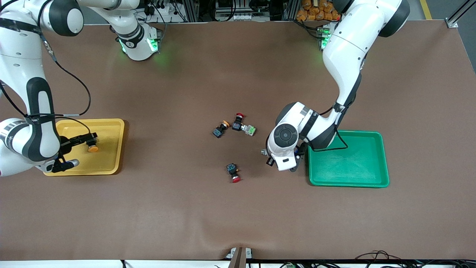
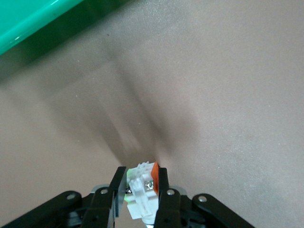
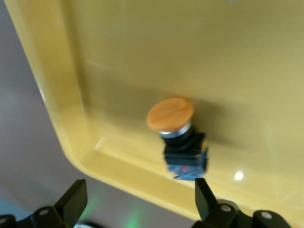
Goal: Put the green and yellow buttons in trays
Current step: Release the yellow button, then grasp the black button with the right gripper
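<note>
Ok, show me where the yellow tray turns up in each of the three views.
Front view: the yellow tray lies at the right arm's end of the table, under the open right gripper.
Left wrist view: not in it; only the green tray's edge shows.
Right wrist view: its floor and rim fill most of the picture.
Shared landmark: the orange-capped button lying in it.

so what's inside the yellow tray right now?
One yellow-capped button lies in the yellow tray, under the open right gripper. The right arm covers part of the tray floor in the front view.
</note>
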Controlling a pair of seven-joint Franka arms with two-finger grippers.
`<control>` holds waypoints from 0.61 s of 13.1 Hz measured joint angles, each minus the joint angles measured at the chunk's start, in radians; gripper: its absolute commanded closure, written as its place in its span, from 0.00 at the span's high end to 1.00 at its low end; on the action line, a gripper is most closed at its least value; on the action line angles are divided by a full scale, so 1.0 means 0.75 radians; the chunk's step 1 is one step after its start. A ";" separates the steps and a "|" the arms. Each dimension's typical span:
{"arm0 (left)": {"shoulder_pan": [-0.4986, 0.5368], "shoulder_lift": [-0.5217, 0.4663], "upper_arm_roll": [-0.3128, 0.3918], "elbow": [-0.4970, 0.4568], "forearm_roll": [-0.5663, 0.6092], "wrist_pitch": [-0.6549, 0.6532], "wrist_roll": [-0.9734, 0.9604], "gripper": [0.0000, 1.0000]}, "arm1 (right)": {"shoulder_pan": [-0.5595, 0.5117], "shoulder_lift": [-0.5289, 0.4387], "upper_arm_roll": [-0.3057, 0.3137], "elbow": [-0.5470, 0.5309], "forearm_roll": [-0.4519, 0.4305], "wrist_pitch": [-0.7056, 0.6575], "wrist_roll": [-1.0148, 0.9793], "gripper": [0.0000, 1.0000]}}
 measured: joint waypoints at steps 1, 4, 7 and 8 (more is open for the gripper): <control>0.000 0.000 0.000 0.000 0.000 0.001 -0.002 0.09 | 0.018 -0.002 0.004 0.002 0.003 -0.037 0.090 1.00; 0.001 0.000 0.001 0.006 0.000 0.000 -0.005 0.05 | 0.111 -0.022 0.012 0.007 0.070 -0.154 0.372 1.00; 0.002 -0.003 0.001 0.021 0.000 -0.016 -0.005 0.02 | 0.201 -0.039 0.014 0.012 0.153 -0.231 0.660 1.00; 0.004 -0.006 0.001 0.024 0.000 -0.020 -0.005 0.02 | 0.238 -0.049 0.016 0.012 0.172 -0.244 0.775 1.00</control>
